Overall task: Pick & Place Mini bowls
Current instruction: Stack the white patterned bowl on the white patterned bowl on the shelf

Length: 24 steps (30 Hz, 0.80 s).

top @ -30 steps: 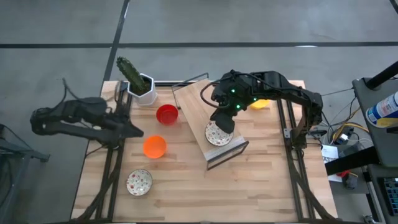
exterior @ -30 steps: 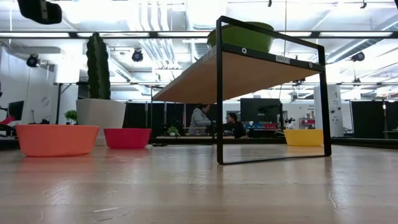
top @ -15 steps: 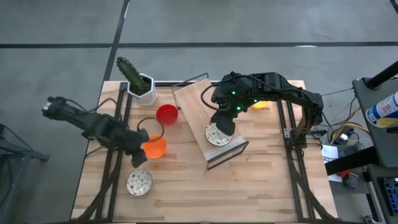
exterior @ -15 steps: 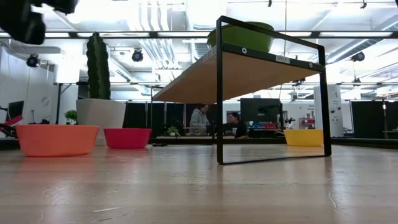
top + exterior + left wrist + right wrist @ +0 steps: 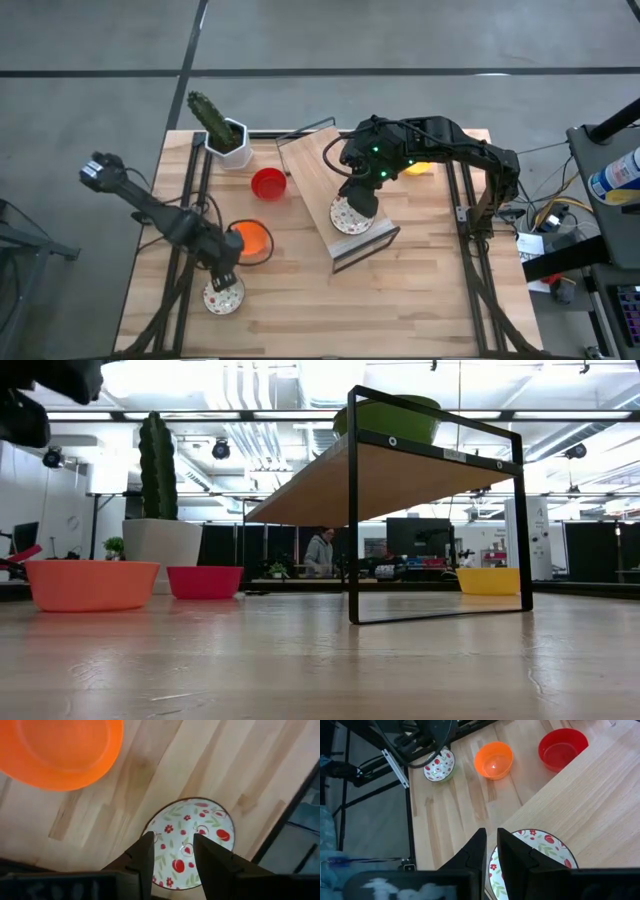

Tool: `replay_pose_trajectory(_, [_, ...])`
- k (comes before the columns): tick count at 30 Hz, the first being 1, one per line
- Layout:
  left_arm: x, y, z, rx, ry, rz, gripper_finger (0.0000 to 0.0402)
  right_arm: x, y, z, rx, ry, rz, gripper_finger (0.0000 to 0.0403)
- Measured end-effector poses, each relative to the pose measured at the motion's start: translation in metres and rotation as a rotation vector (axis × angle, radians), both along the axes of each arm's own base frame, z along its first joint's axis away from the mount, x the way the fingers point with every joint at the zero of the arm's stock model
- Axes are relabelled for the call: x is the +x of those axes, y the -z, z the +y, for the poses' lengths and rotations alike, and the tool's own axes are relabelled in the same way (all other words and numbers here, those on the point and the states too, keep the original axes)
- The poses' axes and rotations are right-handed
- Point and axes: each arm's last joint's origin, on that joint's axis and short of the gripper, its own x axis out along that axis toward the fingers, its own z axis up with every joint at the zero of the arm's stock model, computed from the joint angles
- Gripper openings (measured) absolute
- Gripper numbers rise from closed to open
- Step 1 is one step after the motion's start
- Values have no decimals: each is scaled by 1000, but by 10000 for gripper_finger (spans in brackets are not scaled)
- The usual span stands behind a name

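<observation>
The left end effector (image 5: 224, 282) hovers above a red-speckled mini bowl (image 5: 224, 294) at the lower left of the high view; in the left wrist view its fingers (image 5: 145, 855) stand a narrow gap apart over the bowl's inside (image 5: 192, 840), holding nothing. To grasp well, it should come straight down with one finger inside the rim and one outside, then pinch the wall, not the floor of the bowl. The orange bowl (image 5: 249, 240) sits just beside, up and right of the target, so the descent should stay clear of its rim. This speckled bowl lies near the lower left edge of the desk (image 5: 300, 310); a sideways nudge could push it toward that edge.

The right end effector (image 5: 360, 200) rests over a second speckled bowl (image 5: 349, 216) on the raised shelf (image 5: 315, 165) at centre; its fingers look nearly closed, though whether they grip the rim cannot be told. The red bowl (image 5: 268, 184) and the yellow bowl (image 5: 418, 167) stand well apart, with open desk along the bottom of the frame.
</observation>
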Motion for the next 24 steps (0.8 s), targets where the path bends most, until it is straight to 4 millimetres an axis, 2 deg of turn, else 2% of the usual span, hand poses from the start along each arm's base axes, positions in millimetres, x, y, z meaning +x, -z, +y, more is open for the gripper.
replay_pose_trajectory(9, [-1,35,-4,56,32,128,128,0,0,1,5,3,1,43])
replay_pose_trajectory(16, [-2,46,-8,14,33,132,128,0,0,1,12,10,2,43])
replay_pose_trajectory(24, [-6,55,-7,40,33,150,128,0,0,2,11,5,2,43])
